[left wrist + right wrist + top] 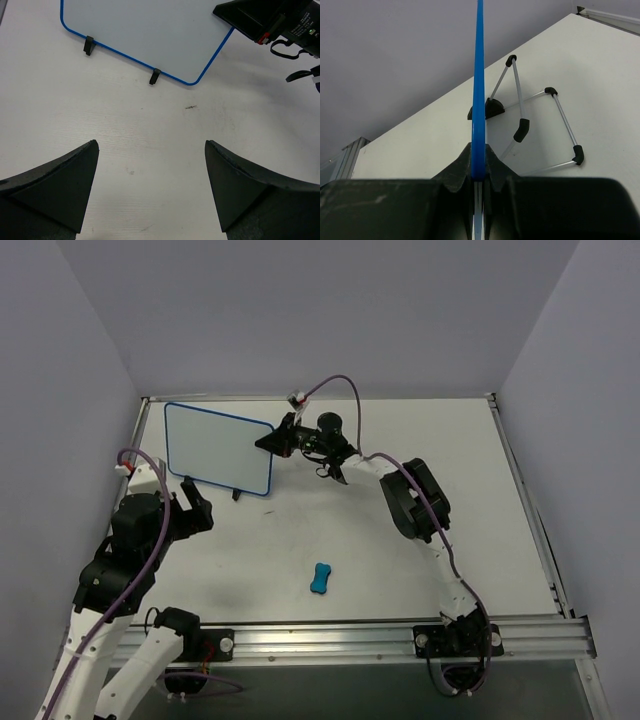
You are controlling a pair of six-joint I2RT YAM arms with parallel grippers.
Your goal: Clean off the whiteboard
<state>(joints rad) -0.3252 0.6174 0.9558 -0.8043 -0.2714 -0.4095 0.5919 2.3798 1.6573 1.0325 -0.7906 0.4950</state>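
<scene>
Right wrist: clamps the right hand on the whiteboard by its blue rim, likely steadying it upright on the wire stand at the counter's far left. Hovers the left hand open and empty before it, the blue eraser well apart. Shows no writing on the face; label unreadable.

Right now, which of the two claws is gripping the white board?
The right gripper, clamped on the blue rim of the whiteboard; the left gripper hangs open over the table, holding nothing.
</scene>
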